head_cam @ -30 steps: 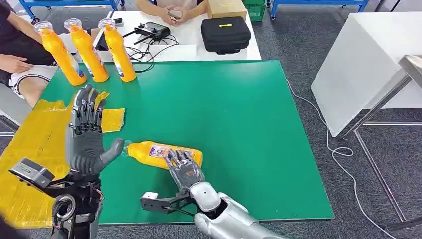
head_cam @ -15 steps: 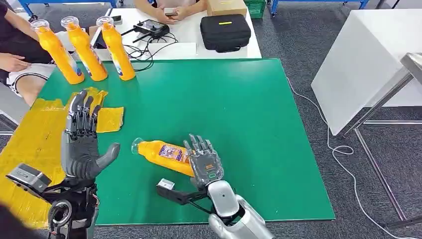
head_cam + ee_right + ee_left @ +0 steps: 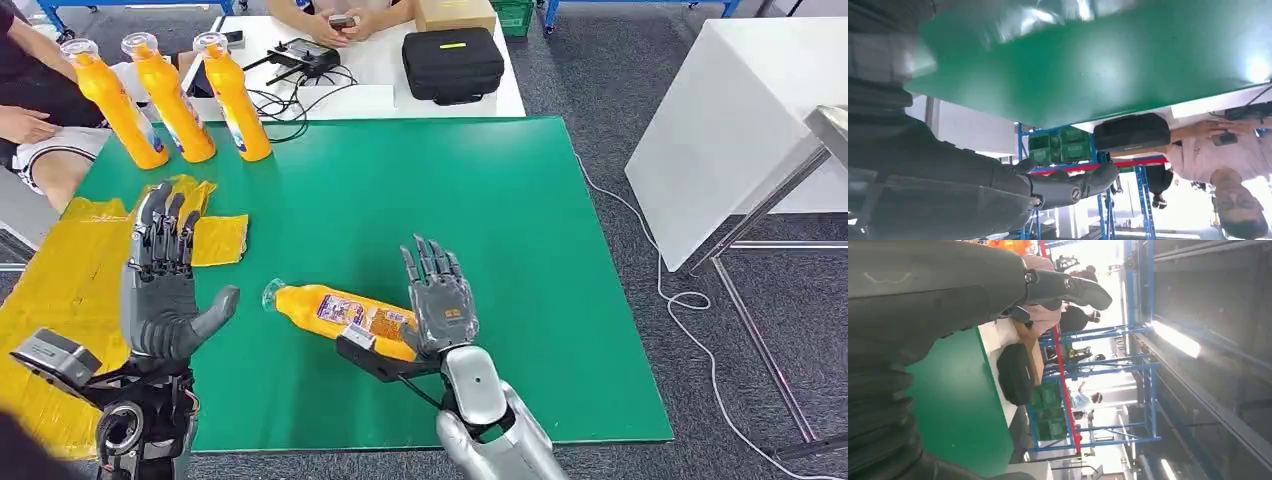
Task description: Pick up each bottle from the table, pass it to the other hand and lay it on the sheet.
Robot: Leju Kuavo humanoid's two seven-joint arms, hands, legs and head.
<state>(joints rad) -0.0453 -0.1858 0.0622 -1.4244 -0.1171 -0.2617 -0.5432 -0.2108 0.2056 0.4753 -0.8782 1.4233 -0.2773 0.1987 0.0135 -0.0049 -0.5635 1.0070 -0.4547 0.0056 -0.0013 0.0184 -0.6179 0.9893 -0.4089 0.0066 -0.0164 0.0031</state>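
An orange bottle (image 3: 335, 311) with a printed label lies on its side on the green table (image 3: 450, 200), cap pointing toward the yellow sheet (image 3: 60, 290). My right hand (image 3: 440, 300) is at the bottle's base end with its fingers straight and spread, holding nothing. My left hand (image 3: 165, 285) is raised over the sheet's edge, palm toward the bottle, fingers extended and empty, a short gap from the cap. Three more orange bottles (image 3: 170, 100) stand upright at the table's far left corner. The right wrist view shows the green table (image 3: 1088, 65) beyond my right hand (image 3: 948, 200).
A black case (image 3: 452, 66), a controller and cables lie on the white table behind. People sit at the far left and at the back. A white table (image 3: 740, 130) and a metal frame stand to the right, with a cable on the floor.
My right hand lifted off the bottle, spread its fingers and moved right toward the bottle's base. The bottle lies released on the table, shifted slightly. My left hand stayed raised and empty.
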